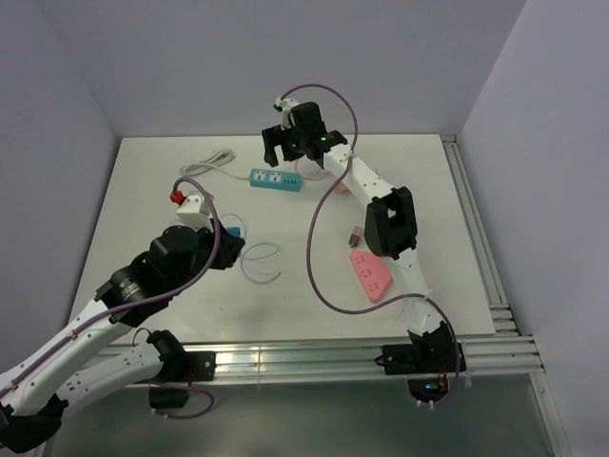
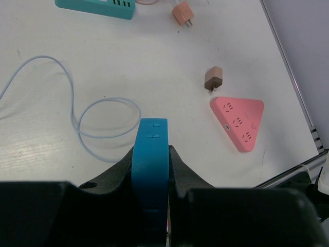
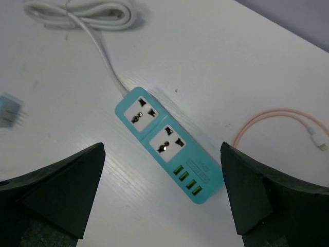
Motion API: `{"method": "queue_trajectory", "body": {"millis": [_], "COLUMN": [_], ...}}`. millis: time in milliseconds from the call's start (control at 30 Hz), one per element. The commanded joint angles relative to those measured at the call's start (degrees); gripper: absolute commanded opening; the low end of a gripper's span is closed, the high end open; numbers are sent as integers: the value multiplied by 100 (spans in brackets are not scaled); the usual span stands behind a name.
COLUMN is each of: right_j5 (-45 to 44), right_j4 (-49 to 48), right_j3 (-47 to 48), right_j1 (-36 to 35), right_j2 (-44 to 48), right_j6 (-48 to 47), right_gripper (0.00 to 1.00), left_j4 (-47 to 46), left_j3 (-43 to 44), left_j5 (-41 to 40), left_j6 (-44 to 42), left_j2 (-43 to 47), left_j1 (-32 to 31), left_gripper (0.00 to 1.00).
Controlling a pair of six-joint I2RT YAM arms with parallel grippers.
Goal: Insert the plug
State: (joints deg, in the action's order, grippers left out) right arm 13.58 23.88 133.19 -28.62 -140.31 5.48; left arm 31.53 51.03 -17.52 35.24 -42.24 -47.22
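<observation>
My left gripper (image 2: 150, 150) is shut on a blue plug (image 2: 149, 170), which stands between its black fingers and points away over the table. In the top view the left gripper (image 1: 226, 238) sits at the table's left middle, with a bit of the blue plug (image 1: 234, 231) showing. The teal power strip (image 1: 276, 179) lies flat at the back centre. It has two sockets and a row of green USB ports (image 3: 169, 144). My right gripper (image 3: 163, 154) hangs open directly above the strip with nothing between its fingers, as the top view also shows (image 1: 286, 152).
A pink triangular socket block (image 2: 239, 121) and a brown adapter (image 2: 213, 78) lie to the right. A peach plug (image 2: 182, 13) lies near the strip. A thin pale cable loop (image 2: 87, 118) lies ahead of the left gripper. The strip's white cord (image 3: 82, 10) is coiled at the back left.
</observation>
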Motion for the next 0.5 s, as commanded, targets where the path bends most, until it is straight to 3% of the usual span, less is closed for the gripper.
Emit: {"method": "queue_trajectory", "body": {"millis": [0, 167, 333, 467], "right_j5": [143, 356, -425, -470], "right_j4": [924, 1330, 1470, 1498], "right_j3": [243, 147, 216, 524], "right_j1": [32, 23, -117, -126], "right_j2": [21, -58, -399, -594], "right_j6": [-1592, -2445, -3017, -3123], "right_gripper": [100, 100, 100, 100], "left_j4": [-402, -507, -507, -551], "left_j3": [-57, -137, -128, -163], "left_j5": [213, 249, 196, 126], "left_j6": [88, 114, 70, 35], "left_j2": [58, 128, 225, 304], "left_j1": [11, 3, 3, 3], "left_gripper": [0, 0, 0, 0]}}
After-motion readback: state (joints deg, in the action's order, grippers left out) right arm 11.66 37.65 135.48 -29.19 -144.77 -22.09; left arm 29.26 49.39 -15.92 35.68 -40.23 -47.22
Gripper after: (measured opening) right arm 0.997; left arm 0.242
